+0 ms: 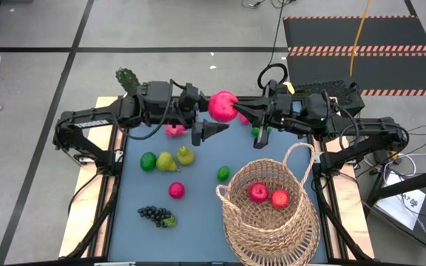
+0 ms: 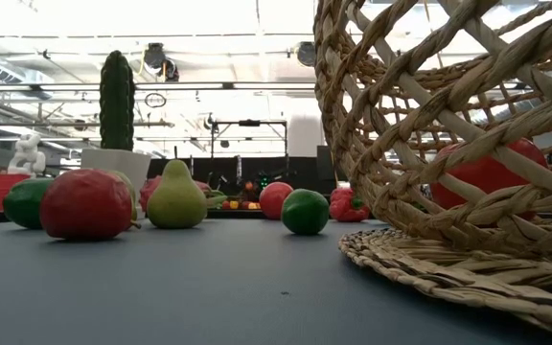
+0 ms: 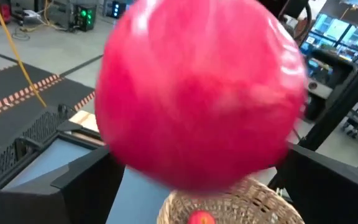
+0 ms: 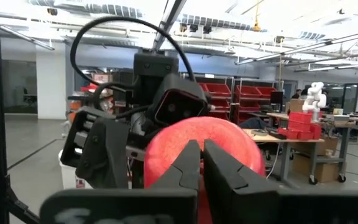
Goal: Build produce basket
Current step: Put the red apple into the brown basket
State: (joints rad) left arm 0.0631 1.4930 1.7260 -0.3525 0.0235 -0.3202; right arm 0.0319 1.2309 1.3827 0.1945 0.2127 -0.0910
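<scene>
Two red apples (image 1: 268,195) in basket (image 1: 272,233); left gripper (image 1: 211,118) wide around one pink fruit (image 1: 222,106); right gripper (image 1: 244,111) closed, holding it up.

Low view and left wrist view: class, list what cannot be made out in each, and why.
Low view: the basket runs past the top and right edges; its weave partly hides a red fruit inside.
Left wrist view: a blurred pink fruit fills the picture, covering most of the table.
</scene>
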